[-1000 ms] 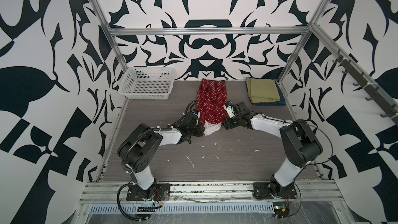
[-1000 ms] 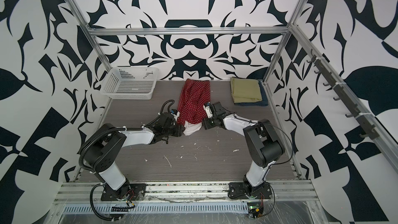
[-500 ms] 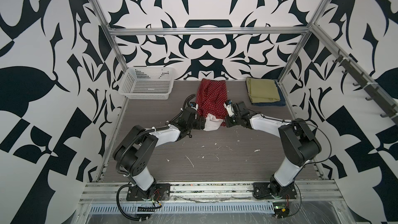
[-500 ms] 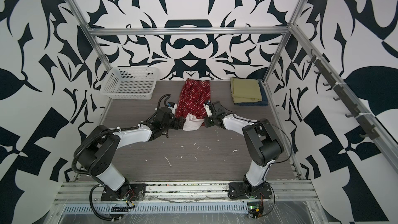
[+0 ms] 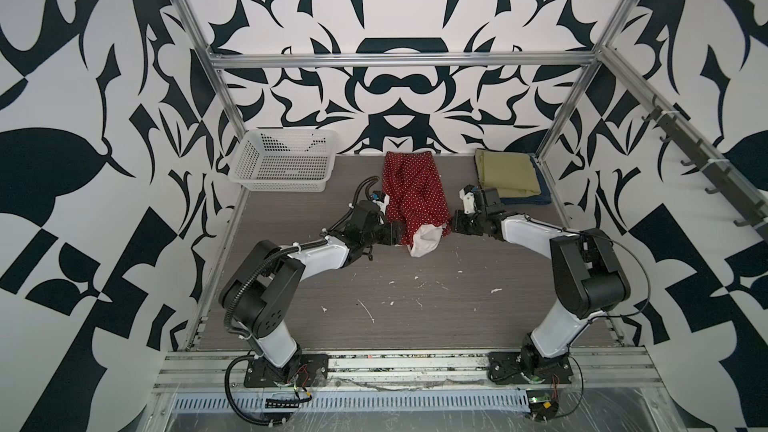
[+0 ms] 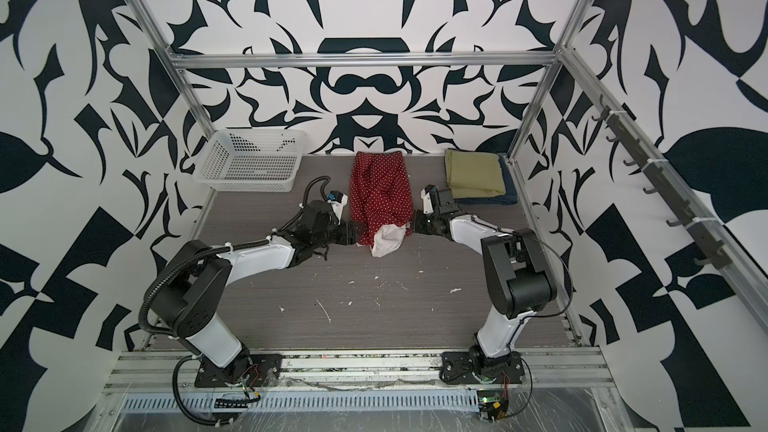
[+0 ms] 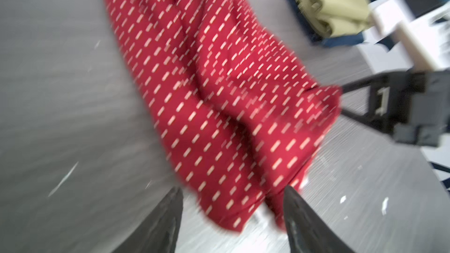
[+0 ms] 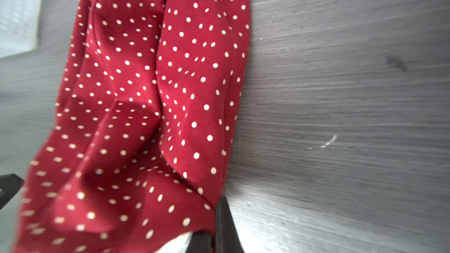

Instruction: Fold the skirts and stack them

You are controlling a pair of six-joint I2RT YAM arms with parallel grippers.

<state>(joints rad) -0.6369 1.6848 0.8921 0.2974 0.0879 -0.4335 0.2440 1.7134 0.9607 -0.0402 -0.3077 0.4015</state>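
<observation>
Starting at the left, we find the basket [image 5: 282, 166] in the back corner of the table [image 5: 415, 309], well apart from the cloth and playing no part in the fold. Next comes the left gripper [image 5: 398, 233], low at the near left edge of the red polka-dot skirt [image 5: 413, 193]. Its wrist view shows the jaws standing wide apart with the hem lying between them, so we read it as straddling the cloth without gripping it. The skirt lies lengthwise in the middle of the table, its far end close to the back wall and its near end rumpled, with the white lining [image 5: 426, 239] turned out there. At its near right edge sits the right gripper [image 5: 452, 224], closed tight, and its wrist view shows the red hem pinched at the fingers. We judge this corner is held so that the near end can be lifted and carried over once the left side has an equal hold. Further right, in the back corner, the olive-green skirt [image 5: 505, 174] lies folded on top of the denim skirt [image 5: 538, 199], of which only a blue edge shows. We take that pile as the stack the red skirt is meant to join, so this last fold is only beginning.
</observation>
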